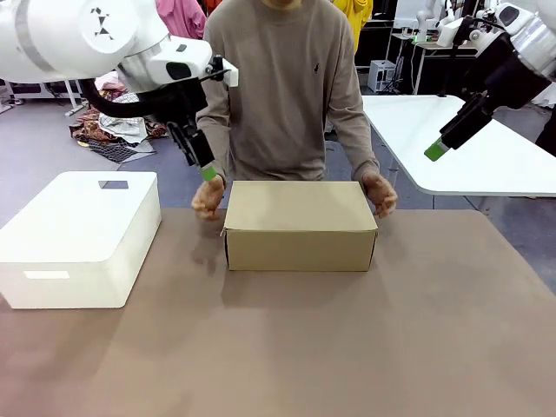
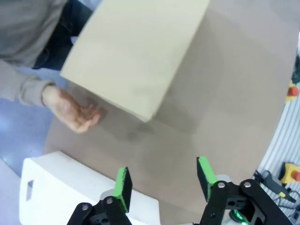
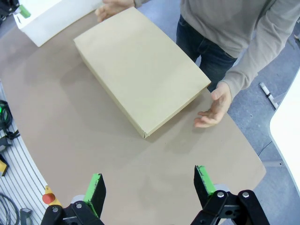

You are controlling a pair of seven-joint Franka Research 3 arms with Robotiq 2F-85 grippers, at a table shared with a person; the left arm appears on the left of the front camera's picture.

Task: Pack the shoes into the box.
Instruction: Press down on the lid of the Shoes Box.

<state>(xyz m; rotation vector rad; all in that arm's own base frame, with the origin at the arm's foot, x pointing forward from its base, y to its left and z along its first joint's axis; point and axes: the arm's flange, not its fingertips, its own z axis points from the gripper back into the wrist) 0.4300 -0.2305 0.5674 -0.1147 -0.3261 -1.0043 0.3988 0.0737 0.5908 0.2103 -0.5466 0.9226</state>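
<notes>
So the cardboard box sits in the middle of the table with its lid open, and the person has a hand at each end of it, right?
Not quite: the lid is closed. The front view shows the cardboard box shut flat on top, and the right wrist view shows the same. The rest holds: it sits mid-table, with one of the person's hands at one end and the other hand at the other.

The box sits mid-table, right of the plastic container.

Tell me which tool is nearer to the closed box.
The left tool. It hangs open high up to the left of the box; the right tool hangs open, high off beyond its right side.
</notes>
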